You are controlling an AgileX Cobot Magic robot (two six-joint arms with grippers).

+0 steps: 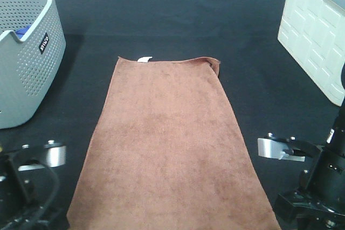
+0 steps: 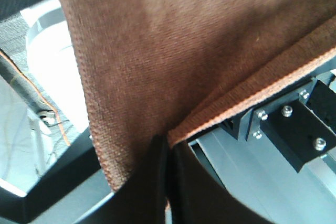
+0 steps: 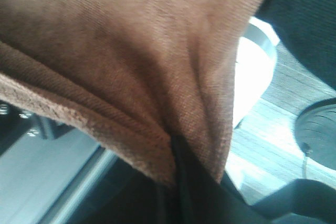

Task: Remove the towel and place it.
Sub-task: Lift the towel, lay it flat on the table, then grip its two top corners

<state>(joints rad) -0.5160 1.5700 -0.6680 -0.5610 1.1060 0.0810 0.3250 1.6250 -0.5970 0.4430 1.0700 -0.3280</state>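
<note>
Towel (image 1: 167,138) flat on black cloth (image 1: 161,14), just right of grey basket (image 1: 24,63) (white tag (image 1: 144,58) on short edge nearer basket). Left gripper (image 2: 167,148) and right gripper (image 3: 176,148) each pinched tight on towel corner. Step, probably: laying down. Next: release both corners.

The towel (image 1: 172,144) is brown plush cloth, matt and fuzzy, with a ribbed stitched hem. The worktop (image 1: 178,14) is black matt fabric. The basket (image 1: 27,68) is grey perforated plastic, smooth with a slight sheen.

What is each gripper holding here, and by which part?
The towel: left gripper pinches one corner, right gripper another, both at its near end.
</note>
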